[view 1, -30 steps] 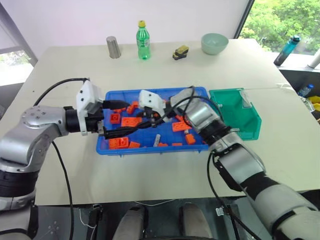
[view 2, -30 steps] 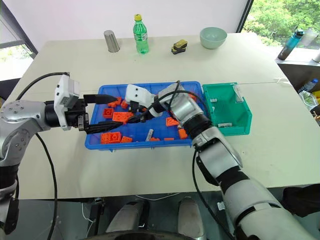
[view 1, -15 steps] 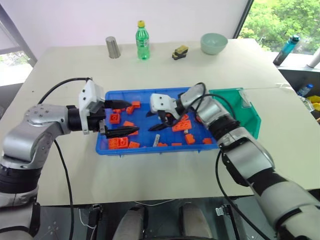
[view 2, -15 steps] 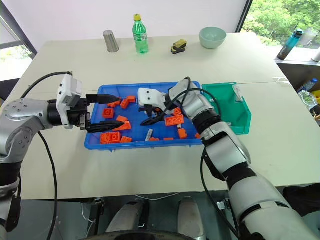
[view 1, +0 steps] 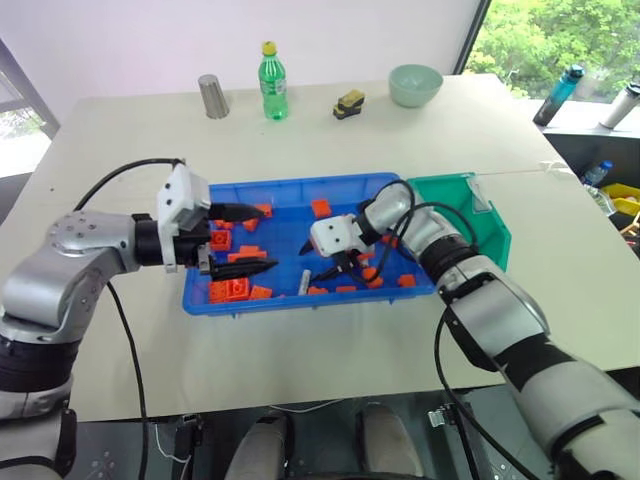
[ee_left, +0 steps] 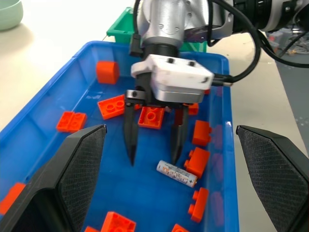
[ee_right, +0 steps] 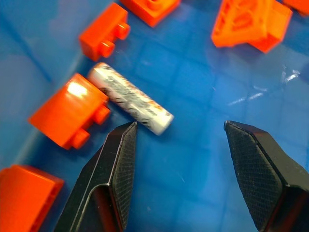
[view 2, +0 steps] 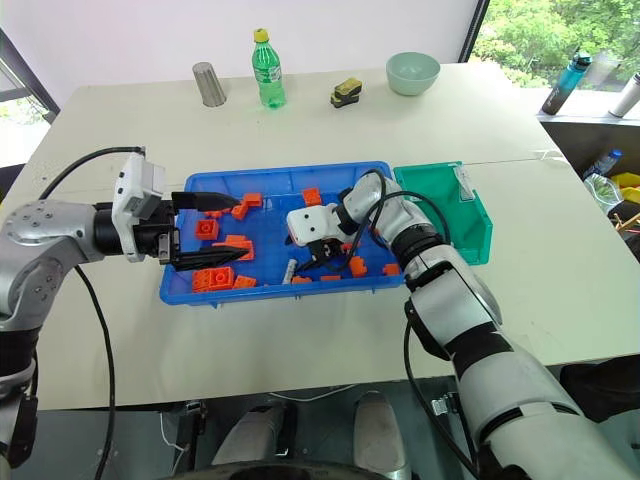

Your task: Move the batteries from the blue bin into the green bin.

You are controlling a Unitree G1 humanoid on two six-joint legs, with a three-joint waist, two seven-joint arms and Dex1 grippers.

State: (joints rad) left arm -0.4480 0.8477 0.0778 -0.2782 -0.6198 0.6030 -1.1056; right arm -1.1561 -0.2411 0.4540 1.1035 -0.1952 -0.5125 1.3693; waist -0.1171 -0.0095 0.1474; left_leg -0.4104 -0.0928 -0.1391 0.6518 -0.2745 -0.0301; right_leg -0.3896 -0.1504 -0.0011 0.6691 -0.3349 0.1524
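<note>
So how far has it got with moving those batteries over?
Done: I cannot tell whether the green bin holds any batteries yet. In hand: the right gripper hangs open and empty beside one battery on the floor of the blue bin. Left: grasping it and carrying it across.

Far side of table — tumbler, green bottle, bowl.

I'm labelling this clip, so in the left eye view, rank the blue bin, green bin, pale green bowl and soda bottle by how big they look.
1. blue bin
2. green bin
3. and 4. pale green bowl and soda bottle: they look about alike, and both sit farther from the camera, so I would not rank them.
</note>
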